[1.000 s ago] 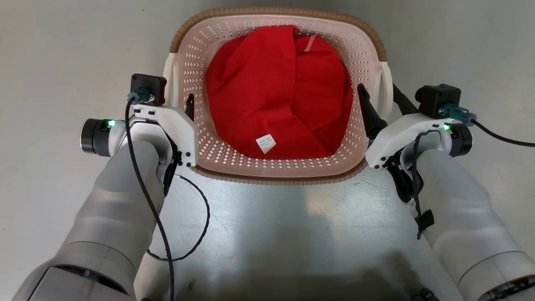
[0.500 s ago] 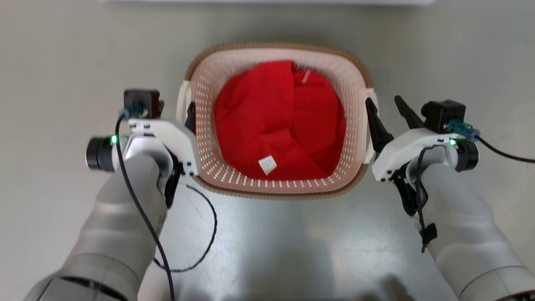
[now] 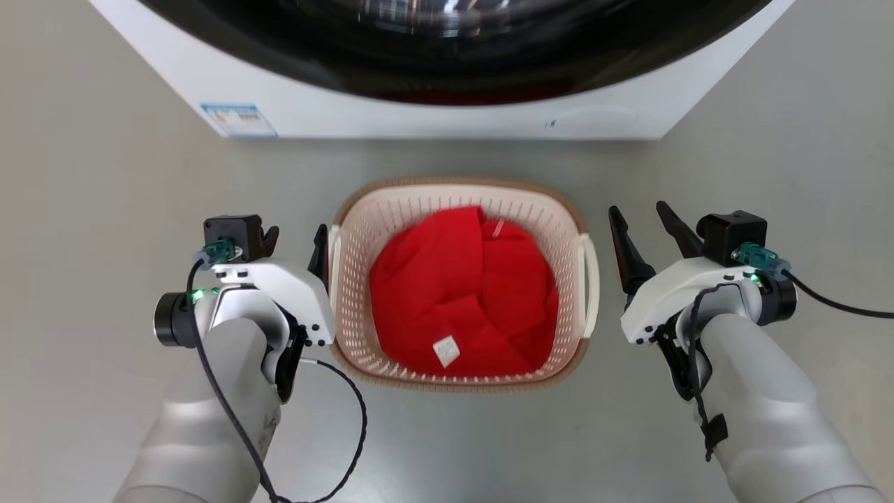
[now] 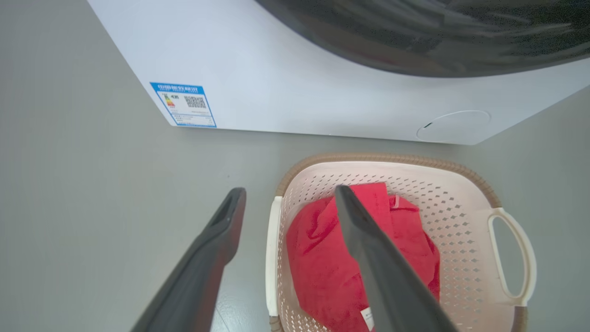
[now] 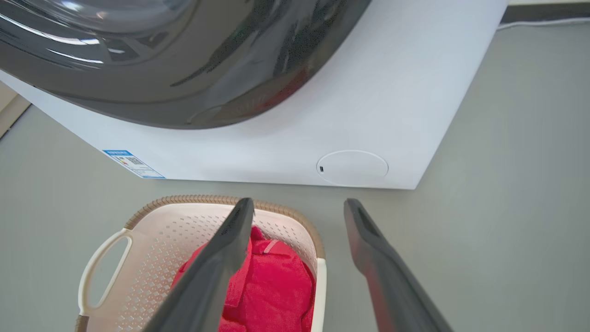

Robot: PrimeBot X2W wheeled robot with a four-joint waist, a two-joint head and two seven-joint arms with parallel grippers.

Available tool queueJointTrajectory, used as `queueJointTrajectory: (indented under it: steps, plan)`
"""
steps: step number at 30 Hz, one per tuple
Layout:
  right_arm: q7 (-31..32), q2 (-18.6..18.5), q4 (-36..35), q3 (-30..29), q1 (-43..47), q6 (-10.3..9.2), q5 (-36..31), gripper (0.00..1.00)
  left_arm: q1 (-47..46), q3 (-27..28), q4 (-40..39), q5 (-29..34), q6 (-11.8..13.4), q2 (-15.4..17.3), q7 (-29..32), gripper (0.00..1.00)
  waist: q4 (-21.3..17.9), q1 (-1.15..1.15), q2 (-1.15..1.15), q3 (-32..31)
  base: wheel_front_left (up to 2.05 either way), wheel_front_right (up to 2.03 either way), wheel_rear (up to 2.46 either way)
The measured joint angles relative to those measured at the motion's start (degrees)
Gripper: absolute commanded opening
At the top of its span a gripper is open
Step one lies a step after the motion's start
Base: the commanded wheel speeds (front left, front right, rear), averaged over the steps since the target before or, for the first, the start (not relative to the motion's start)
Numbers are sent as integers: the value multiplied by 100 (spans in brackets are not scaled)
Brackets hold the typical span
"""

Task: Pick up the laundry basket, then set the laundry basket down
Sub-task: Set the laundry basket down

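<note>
We see the laundry basket standing upright on the grey floor, directly before the white front-loading washer, with a strip of bare floor between the two. Its brown woven-look rim faces up, and a crumpled red garment fills its bottom, a small white care tag showing near the basket's near side. The washer's dark round door bulges above, and a blue-edged energy sticker sits at the lower left of its front.

Our left gripper hangs beside the basket's left white handle, its two dark fingers spread wide with nothing between them. The inner finger looks just outside that handle in the head view, but we cannot tell whether it touches. In the left wrist view that handle lies in the gap between the two fingers, lower down.

Our right gripper is likewise spread wide and empty, standing clear of the right handle with bare floor between them. From the right wrist view one finger crosses in front of the basket's rim and the other points over bare floor.
</note>
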Motion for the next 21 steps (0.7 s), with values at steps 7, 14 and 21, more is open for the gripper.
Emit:
queueJointTrajectory:
  steps: [7, 14, 21]
  plan:
    - [0, 7, -397, -51, 199, 0, -221, 100, 377, 213, -397, 56, 7, 123, 0, 100, -84, 0, 0, -526, 0, 0, 0]
    - [0, 18, -686, -305, 533, 0, -468, 100, 794, 509, -843, 169, 18, 149, -1, 100, -127, 0, 0, -987, 0, 0, 0]
    - [0, 32, -1072, -620, 993, 0, -754, 100, 1361, 799, -1294, 383, 24, 187, 0, 100, -98, 0, 0, -1476, 0, 0, 0]
